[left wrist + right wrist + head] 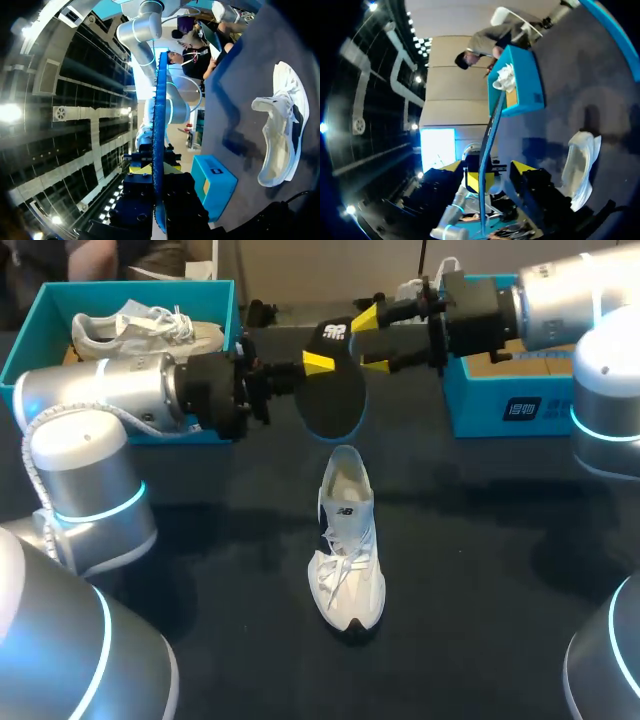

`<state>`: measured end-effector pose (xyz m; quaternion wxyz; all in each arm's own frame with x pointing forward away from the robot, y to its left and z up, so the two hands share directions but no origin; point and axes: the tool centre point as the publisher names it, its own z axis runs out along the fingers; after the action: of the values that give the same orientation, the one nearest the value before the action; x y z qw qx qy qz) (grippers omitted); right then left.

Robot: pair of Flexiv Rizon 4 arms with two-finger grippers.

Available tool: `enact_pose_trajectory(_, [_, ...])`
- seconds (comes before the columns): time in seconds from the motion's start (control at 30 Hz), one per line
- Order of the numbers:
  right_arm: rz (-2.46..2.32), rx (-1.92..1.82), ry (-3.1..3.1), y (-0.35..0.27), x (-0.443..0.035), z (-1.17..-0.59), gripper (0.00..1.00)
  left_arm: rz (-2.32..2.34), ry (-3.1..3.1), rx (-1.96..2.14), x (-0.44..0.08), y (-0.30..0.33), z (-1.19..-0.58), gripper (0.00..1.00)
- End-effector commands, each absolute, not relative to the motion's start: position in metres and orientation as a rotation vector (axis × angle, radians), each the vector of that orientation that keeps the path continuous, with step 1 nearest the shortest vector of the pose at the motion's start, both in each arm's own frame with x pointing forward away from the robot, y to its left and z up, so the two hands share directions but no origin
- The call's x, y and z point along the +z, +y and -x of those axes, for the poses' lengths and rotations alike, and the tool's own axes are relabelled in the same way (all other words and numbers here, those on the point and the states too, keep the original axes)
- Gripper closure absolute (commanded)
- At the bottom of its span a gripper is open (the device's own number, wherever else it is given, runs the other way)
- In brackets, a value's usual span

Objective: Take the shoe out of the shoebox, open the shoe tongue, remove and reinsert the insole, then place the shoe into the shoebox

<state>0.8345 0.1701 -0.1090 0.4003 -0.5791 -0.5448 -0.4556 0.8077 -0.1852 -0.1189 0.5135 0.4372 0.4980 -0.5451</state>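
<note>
A black insole (335, 400) hangs in the air above the table's middle. My left gripper (316, 364) is shut on its side edge; in the left wrist view the insole (159, 115) runs edge-on out from between that gripper's fingers (158, 172). My right gripper (371, 340) is open, its yellow tips standing either side of the insole's logo end without touching it; the right wrist view shows this gripper (489, 169) with a gap to the insole (490, 130). The white shoe (348, 540) stands on the table below, with its tongue pulled open.
A teal shoebox (40, 315) at the back left holds a second white shoe (145, 328). Another teal box (500, 410) stands at the back right under my right arm. The dark table (480, 570) spreads around the shoe.
</note>
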Motion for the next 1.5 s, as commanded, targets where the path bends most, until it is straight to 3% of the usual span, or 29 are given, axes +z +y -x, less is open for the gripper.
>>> enact_pose_trajectory(0.03, [1.429, -1.241, -1.411, 0.151, -0.108, -0.818, 0.0, -1.053, 1.213, -1.305, -0.116, -0.167, -0.799, 1.0])
enact_pose_trajectory(0.63, [1.29, -1.309, -1.45, 0.084, -0.125, -0.798, 0.0, -1.118, 1.204, -1.259, -0.111, -0.157, -0.789, 1.0])
enact_pose_trajectory(1.1, [1.29, -1.309, -1.45, 0.084, -0.125, -0.798, 0.0, -1.118, 1.204, -1.259, -0.111, -0.157, -0.789, 1.0])
enact_pose_trajectory(1.5, [1.29, -1.309, -1.45, 0.084, -0.125, -0.798, 0.0, -1.01, 2.043, -1.624, -0.089, -0.147, -0.763, 1.0])
